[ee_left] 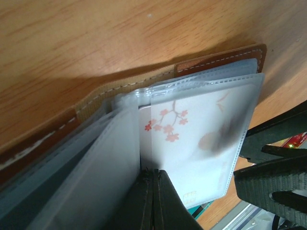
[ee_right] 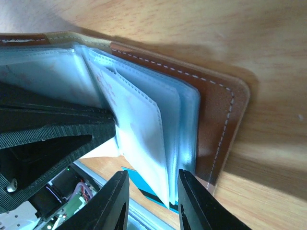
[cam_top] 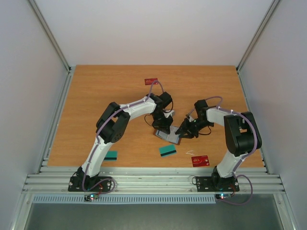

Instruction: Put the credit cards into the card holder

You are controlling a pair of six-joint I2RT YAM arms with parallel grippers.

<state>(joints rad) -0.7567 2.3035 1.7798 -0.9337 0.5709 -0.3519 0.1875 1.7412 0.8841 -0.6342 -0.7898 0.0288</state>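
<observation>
A teal plastic card (cam_top: 111, 155) lies at the lower left of the top view, unfiled. The left gripper (ee_left: 153, 176) has its jaws closed at the lower edge of the clear sleeves (ee_left: 96, 163); whether a leaf is caught between them I cannot tell. At centre frame the brown leather card holder (cam_top: 167, 137) lies open, with a white blossom-print card (ee_left: 192, 139) showing through one sleeve. The right gripper (ee_right: 152, 178), jaws apart, straddles the sleeve edges. The pages should be fanned steadily to leave an empty pocket's mouth free. Another teal card (cam_top: 167, 151) and a red card (cam_top: 200, 160) wait just right of centre.
</observation>
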